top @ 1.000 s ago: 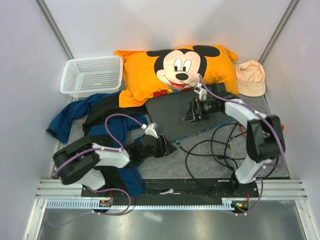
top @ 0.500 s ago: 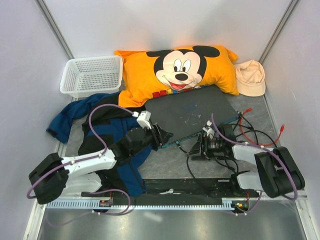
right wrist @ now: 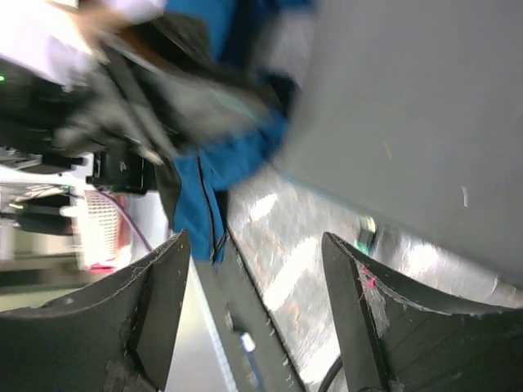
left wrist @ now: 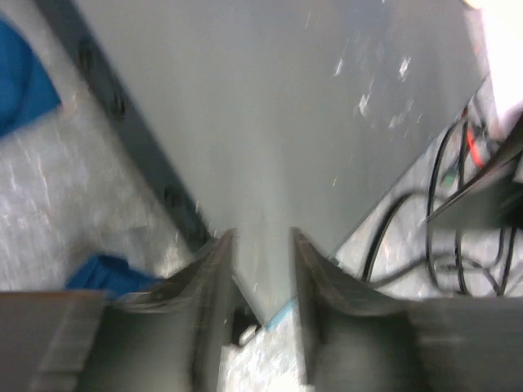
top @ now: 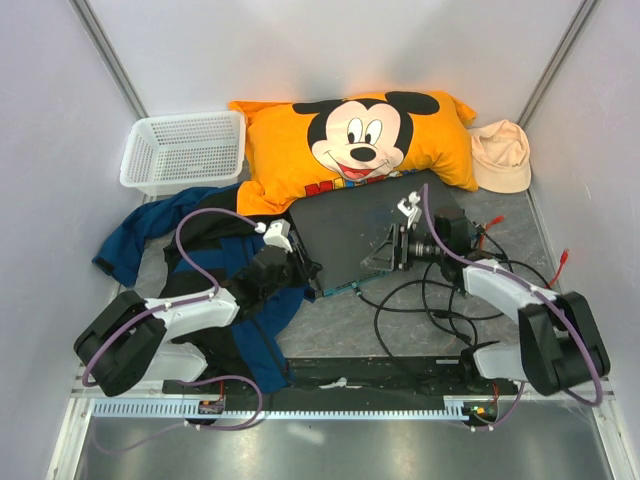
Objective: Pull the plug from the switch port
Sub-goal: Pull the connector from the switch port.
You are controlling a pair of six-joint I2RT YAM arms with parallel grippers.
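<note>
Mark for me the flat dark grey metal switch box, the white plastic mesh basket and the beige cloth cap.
Flat dark grey metal switch box (top: pixel 345 235): top external view, bare top face.
White plastic mesh basket (top: pixel 185 152): top external view, mesh floor.
Beige cloth cap (top: pixel 498 152): top external view, crown.

No legible text; coloured letters on the pillow unreadable.

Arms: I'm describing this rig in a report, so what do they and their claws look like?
The left arm and right arm have white links between black joints, each trailing a purple cable. The left claw and right claw have two dark curved fingers; one right finger bears pink marks.
</note>
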